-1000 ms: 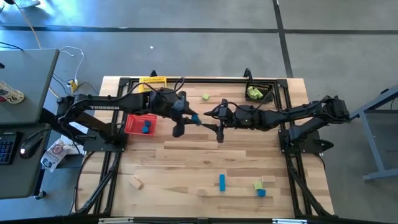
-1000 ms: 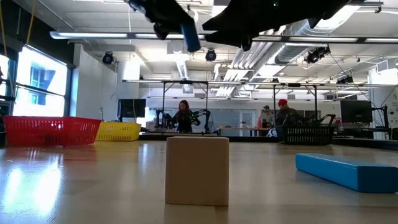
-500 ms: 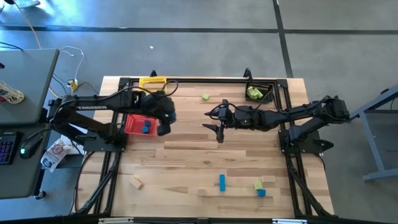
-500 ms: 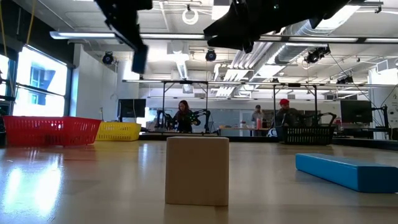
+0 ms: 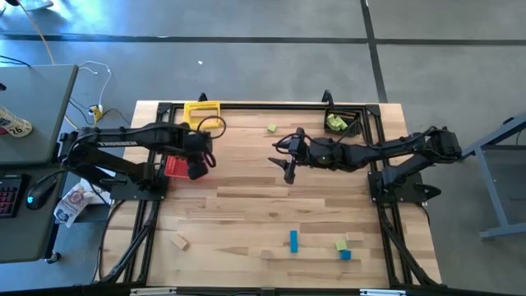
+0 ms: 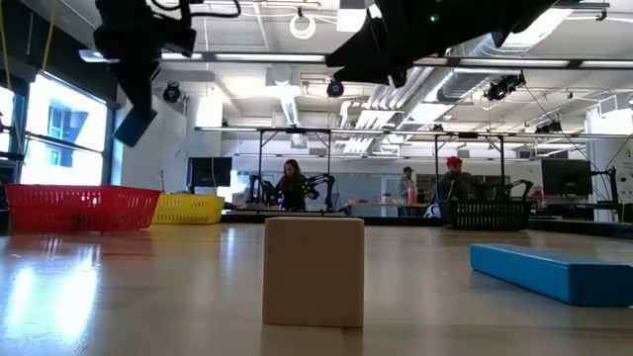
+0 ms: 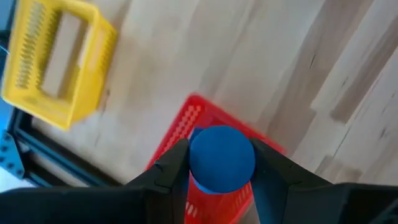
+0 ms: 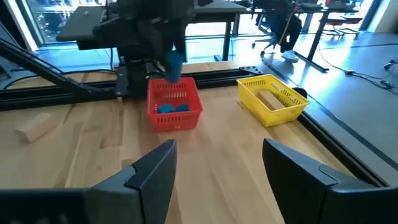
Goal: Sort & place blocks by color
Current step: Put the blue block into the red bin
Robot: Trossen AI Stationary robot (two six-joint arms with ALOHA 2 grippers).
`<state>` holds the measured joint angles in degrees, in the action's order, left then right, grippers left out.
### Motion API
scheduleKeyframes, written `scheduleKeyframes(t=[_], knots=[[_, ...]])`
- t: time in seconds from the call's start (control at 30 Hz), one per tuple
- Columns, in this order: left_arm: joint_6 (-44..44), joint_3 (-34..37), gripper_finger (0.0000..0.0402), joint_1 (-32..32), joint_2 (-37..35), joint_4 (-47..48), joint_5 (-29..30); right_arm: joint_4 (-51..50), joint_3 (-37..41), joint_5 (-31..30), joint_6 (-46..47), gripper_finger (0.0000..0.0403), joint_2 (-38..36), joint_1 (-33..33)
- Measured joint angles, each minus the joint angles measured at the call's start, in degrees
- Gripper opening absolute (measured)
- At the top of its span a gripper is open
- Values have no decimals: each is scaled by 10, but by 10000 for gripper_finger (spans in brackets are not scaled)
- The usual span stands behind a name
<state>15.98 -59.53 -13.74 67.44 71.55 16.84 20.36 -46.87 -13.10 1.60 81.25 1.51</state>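
Where it hung mid-table, left gripper (image 7: 221, 177) apparently reached red basket (image 7: 186, 134).

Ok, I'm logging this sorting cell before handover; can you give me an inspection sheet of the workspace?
Surface: pale wooden plank table, framed by black rails.
Job's things: blue wooden block held over red mesh basket; loose blue bar, tan block, light green cube on the boards.
Clutter: yellow mesh basket, black mesh basket holding green pieces.
Grippers: left gripper shut on the blue block; right gripper open, empty, mid-table.
Cables: white cable by the side desk.
Surroundings: people at benches beyond.
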Motion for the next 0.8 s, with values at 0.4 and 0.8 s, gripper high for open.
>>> scheduleKeyframes(t=[0.4, 0.8], knots=[[19, 75, 110, -2, 0, 7, -10, 0, 0, 1, 27, 224, 0, 28], [19, 130, 112, -7, 0, -24, -49, -4, 0, -2, 44, 224, 0, 43]])
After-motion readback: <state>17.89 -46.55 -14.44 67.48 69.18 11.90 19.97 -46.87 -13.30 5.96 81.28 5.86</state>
